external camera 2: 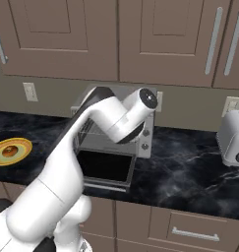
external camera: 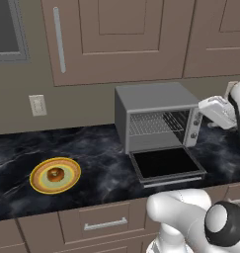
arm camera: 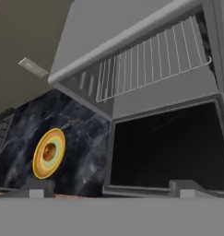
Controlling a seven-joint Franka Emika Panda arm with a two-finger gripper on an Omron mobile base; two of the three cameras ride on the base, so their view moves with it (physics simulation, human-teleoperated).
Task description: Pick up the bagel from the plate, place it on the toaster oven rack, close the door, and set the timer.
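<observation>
Bagel (external camera: pixel 56 174): one, lying on the one plate (external camera: pixel 40 181) near the surface's (external camera: pixel 101 158) front-left edge. One oven rack (external camera: pixel 156 123) sits above one lowered door (external camera: pixel 166 163). Hand (arm camera: pixel 111 188) spread, holding nothing.

Brown wooden wall cabinets (external camera: pixel 119 37) run along the top, with long silver bar handles (external camera: pixel 59 39). Below them sits a dark marbled countertop (external camera: pixel 101 148) with white veining, looks pretty glossy. There's a white wall switch plate (external camera: pixel 37 105) on the beige backsplash off to the left, and a couple more outlets (external camera 2: pixel 231 106) further right. A white toaster (external camera 2: pixel 232 138) sits on the counter at the far right. Lower drawers (external camera: pixel 99 222) under the counter match the wood and have silver pulls. Top left there's the corner of a grey-framed window (external camera: pixel 8 29).
</observation>
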